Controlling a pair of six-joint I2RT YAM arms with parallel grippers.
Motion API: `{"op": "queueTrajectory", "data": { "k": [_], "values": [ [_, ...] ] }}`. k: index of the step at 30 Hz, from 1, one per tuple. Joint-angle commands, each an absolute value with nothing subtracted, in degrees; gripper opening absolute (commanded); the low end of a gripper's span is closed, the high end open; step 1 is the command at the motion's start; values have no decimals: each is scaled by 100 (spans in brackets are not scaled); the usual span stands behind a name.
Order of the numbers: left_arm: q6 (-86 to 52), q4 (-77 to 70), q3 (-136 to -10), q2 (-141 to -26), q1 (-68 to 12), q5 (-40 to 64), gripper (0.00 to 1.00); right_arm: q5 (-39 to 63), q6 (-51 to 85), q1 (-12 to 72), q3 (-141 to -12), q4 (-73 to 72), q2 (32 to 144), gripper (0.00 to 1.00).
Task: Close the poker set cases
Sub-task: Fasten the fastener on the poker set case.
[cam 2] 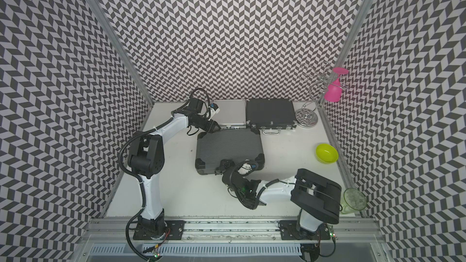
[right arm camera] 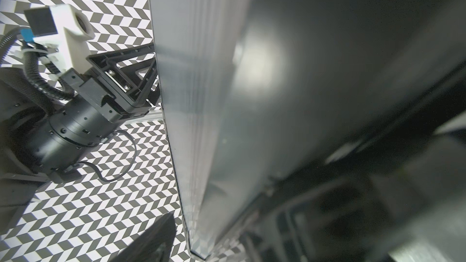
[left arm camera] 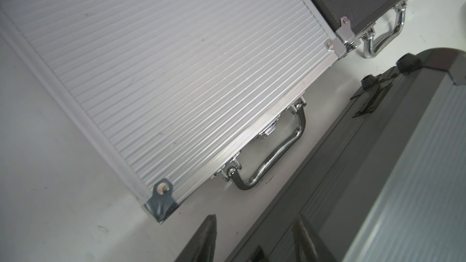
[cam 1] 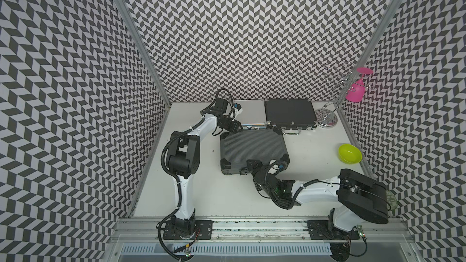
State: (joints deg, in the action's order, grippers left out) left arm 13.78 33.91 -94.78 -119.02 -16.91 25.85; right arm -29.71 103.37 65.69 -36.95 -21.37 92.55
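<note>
Two grippers stood at the ribbed black case [cam 1: 253,151]: left gripper [cam 1: 238,128], jaws parted, at its far-left corner; right gripper [cam 1: 248,167], spread wide, at its near edge.

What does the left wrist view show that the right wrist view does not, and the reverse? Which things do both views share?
Only the left wrist view: the silver case, its chrome handle, the medium black case and the white table. Only the right wrist view: the left arm's wrist camera and the patterned wall. Both: the large ribbed black case and the left gripper.
</note>
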Motion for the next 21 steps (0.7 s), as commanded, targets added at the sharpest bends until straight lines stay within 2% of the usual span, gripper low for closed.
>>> {"op": "queueTrajectory", "data": {
  "k": [1,6,21],
  "values": [
    [1590,3962,-9258,-11945,-1876,2676,50,-2963,10346,6277,-3546,-1595,9489,97],
    [1573,3917,-9098,-11841,-1881,2600,49,-3000,10342,6268,-3705,-1416,9579,100],
    [1494,3832,-8939,-11681,-1868,2470,47,-3103,10810,6156,-3696,-511,9611,99]
  ]
}}
